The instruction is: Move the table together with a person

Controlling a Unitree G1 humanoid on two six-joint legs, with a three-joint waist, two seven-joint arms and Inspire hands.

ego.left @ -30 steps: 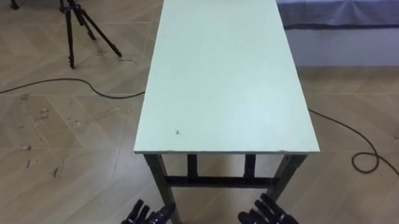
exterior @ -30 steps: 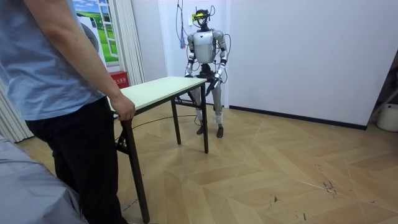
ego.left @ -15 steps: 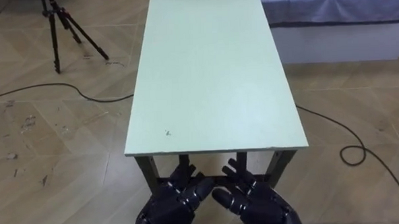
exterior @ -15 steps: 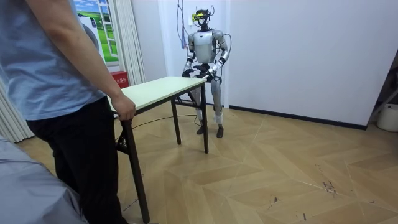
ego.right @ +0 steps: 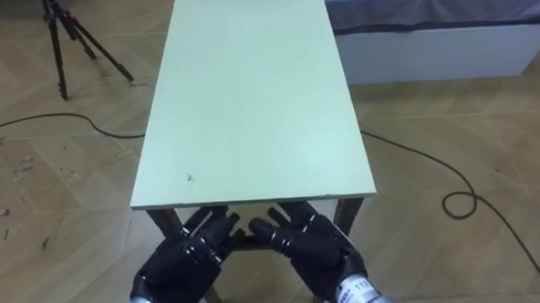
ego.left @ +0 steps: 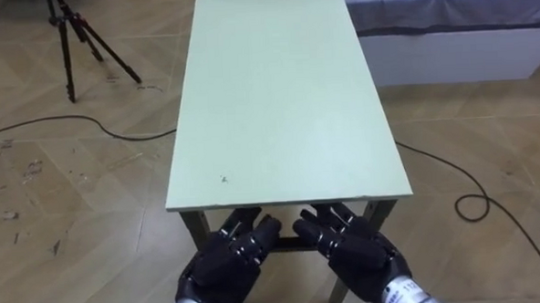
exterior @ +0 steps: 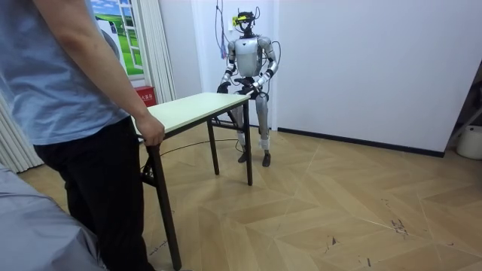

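**While the person holds the far end, both hands sit flat at the near edge with no grip**

Where the eye views begin, the left hand (ego.left: 222, 268) and the right hand (ego.left: 355, 257) lie side by side, backs up. Their fingers are straight and spread, and the tips reach to or just under the near short edge of the pale green folding table (ego.left: 282, 105). Neither hand is curled round anything, and I cannot tell whether the tips touch the underside. The table stands on all its legs, lengthwise away from the robot, which stands at the end by the white wall. Its top is bare except for a small dark speck (ego.left: 224, 179). Further out, a tripod (ego.left: 69, 37) stands on the floor to the left and a bed (ego.left: 446, 7) lies close along the right. At the far end, the person (exterior: 75, 113) has a hand (exterior: 151, 129) closed on the corner.

The main risk, as I judge it, is an uneven lift. If the person raises or pulls that end before these fingers close on the edge, the near end could slide off the flat fingers and drop. Both hands are near the middle of the edge, so the top could also roll sideways. A swing to the right would knock the bed.
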